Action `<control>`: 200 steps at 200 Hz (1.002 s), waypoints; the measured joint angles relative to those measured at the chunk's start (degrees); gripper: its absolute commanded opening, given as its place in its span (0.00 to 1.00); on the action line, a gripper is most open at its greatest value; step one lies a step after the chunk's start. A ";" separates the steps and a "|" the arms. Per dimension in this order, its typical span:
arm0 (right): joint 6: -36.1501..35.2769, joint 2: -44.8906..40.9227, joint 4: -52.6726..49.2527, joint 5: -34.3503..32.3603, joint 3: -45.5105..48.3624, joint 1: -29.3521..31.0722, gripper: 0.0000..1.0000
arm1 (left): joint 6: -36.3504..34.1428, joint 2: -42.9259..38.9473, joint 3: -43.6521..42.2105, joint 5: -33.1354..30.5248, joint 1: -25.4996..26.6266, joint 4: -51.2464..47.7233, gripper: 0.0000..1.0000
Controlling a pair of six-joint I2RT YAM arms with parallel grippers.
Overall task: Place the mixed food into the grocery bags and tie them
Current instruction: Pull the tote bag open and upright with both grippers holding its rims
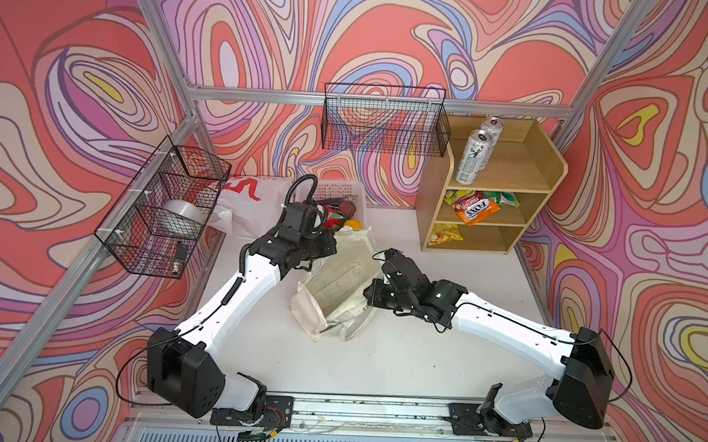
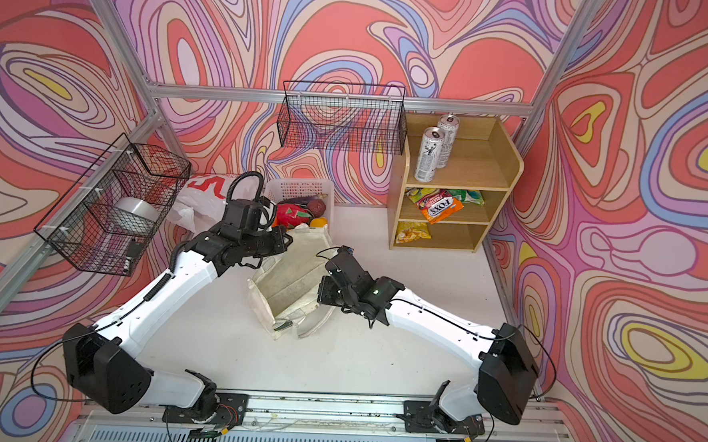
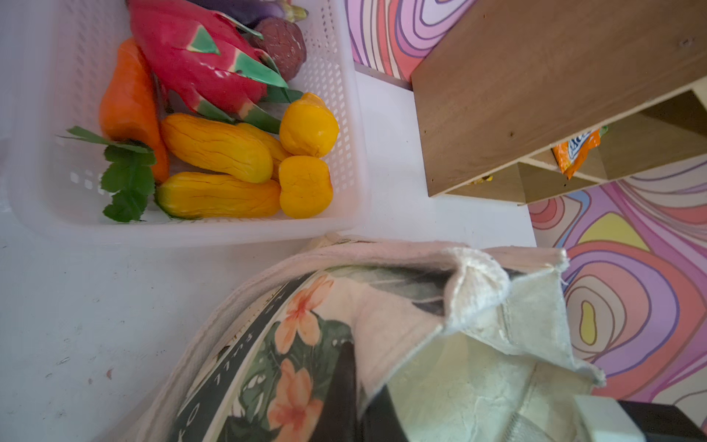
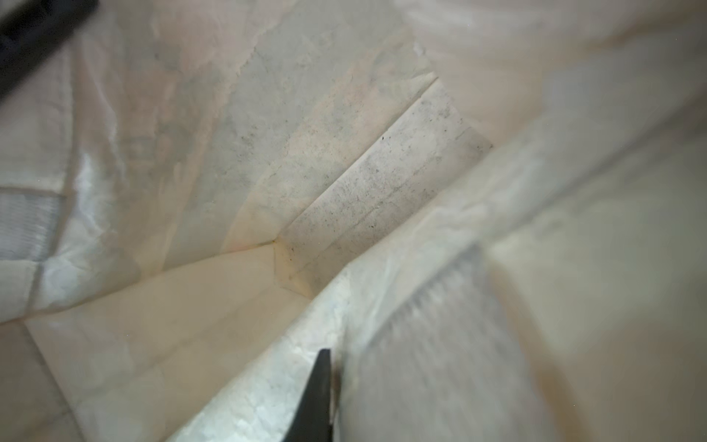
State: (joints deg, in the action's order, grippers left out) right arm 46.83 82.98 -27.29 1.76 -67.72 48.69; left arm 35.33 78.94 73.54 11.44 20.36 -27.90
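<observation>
Two claws, both clamped shut on the cream canvas tote (image 1: 332, 283): left claw (image 1: 332, 246) on its far rim, right claw (image 1: 368, 292) on its right-hand rim. Tote open-mouthed in the middle of the worktop (image 1: 399, 357). Just behind it, in the white lattice basket (image 1: 341, 187): dragon fruit (image 3: 199, 57), carrot (image 3: 126, 103), lemons (image 3: 308, 124). Left of the basket, crumpled plastic carrier bag (image 1: 246, 212) with red letters. Atop the wooden shelf unit (image 1: 430, 201), two silver cans (image 1: 472, 157), upright; on its lower shelves, snack packets (image 1: 475, 206).
</observation>
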 measured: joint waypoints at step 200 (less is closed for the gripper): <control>-28.24 1.25 -25.73 11.76 -17.09 -17.51 0.00 | -4.37 -2.93 -4.83 9.81 7.21 6.29 0.37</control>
State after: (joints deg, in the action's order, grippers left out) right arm 18.59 84.23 -53.01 13.52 -84.82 31.18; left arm 30.96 76.01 68.71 21.26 27.57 -21.61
